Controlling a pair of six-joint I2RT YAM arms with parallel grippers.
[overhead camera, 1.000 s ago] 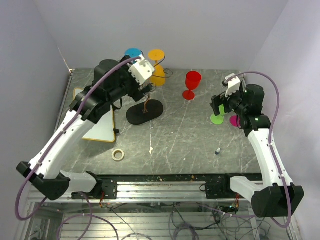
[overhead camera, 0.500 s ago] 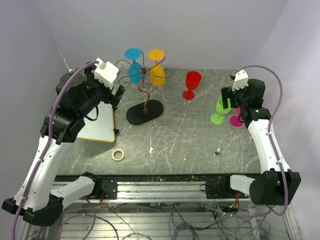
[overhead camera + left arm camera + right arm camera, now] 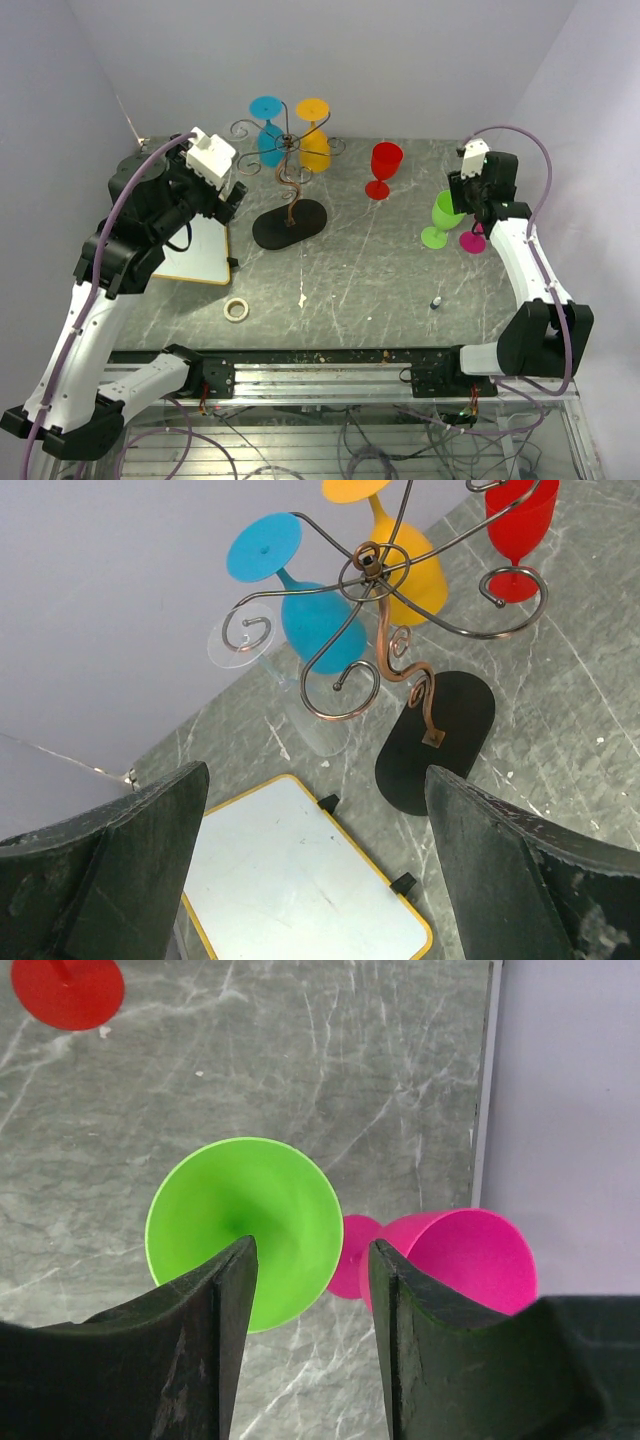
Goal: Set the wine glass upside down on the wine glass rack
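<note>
- The right tool (image 3: 312, 1250) is about half open and closing, and carries nothing. It is poised over the green glass (image 3: 240, 1225), with the near part of the rim seen between its two fingers.
- The green glass, taken here to be the one in hand, stands upright on the tabletop (image 3: 360, 270) near the right edge. Its mouth faces up and its long axis is vertical, while the tool points well aslant to that axis.
- Whether a finger touches the rim cannot be told from the wrist view; a small gap seems likelier.
- A pink glass (image 3: 460, 1255) stands just beside the green one at its 3 o'clock, which leaves little room on that side.
- In the top view the rack (image 3: 372, 570) lies well apart from the green glass, at roughly 9 o'clock. Blue (image 3: 320, 625) and yellow (image 3: 405, 565) glasses are hung on its far arms.
- The left tool (image 3: 315, 775) is spread and also empty, near the rack at its 8 o'clock.
- The right arm is much the nearer to the glass. A grasp, a flip of the axis and a carry towards 9 o'clock are judged to be called for.
</note>
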